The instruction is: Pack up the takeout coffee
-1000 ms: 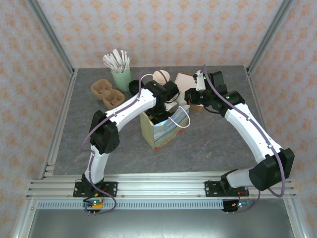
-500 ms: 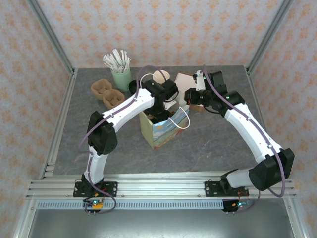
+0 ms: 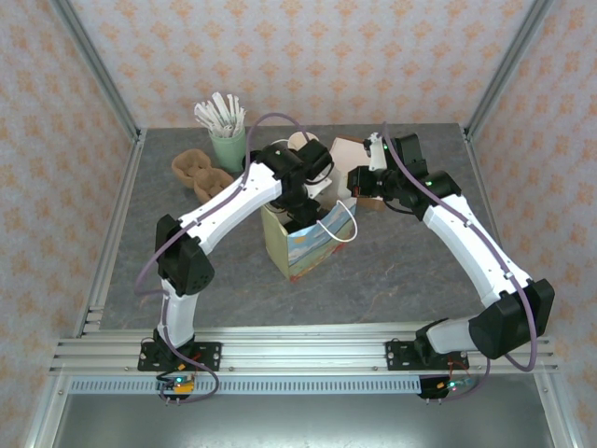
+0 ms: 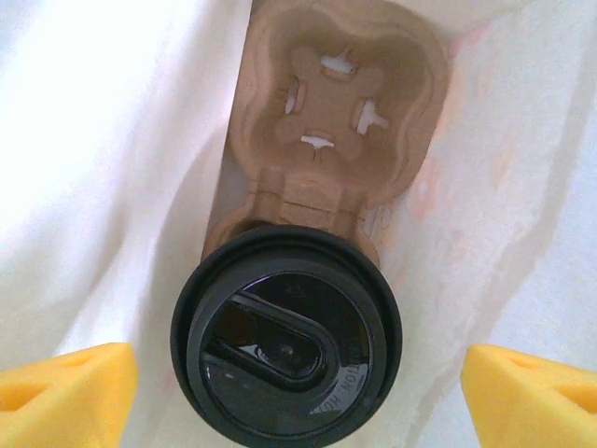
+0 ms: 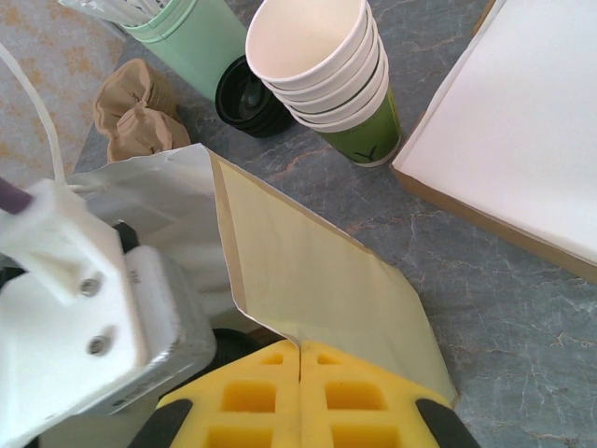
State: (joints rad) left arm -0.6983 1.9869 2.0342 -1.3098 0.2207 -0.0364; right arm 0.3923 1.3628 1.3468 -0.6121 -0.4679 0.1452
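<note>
Black-lidded coffee (image 4: 284,341) sits in the cardboard carrier (image 4: 340,112) inside the bag (image 3: 303,245). Your left hand (image 4: 298,373) hangs wide above it, and your right hand (image 5: 300,359) pinches the bag's rim. Packing looks nearly done; withdraw.

The takeout coffee (image 4: 284,336) hides its body under its black lid, which also covers the near cell of the cardboard carrier (image 4: 336,103).

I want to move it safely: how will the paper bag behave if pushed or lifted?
Probably floppy: the paper bag has thin walls, held open by the right gripper. Likely bottom-heavy, since the takeout coffee sits in a carrier inside; a push might slide rather than tip it.
</note>
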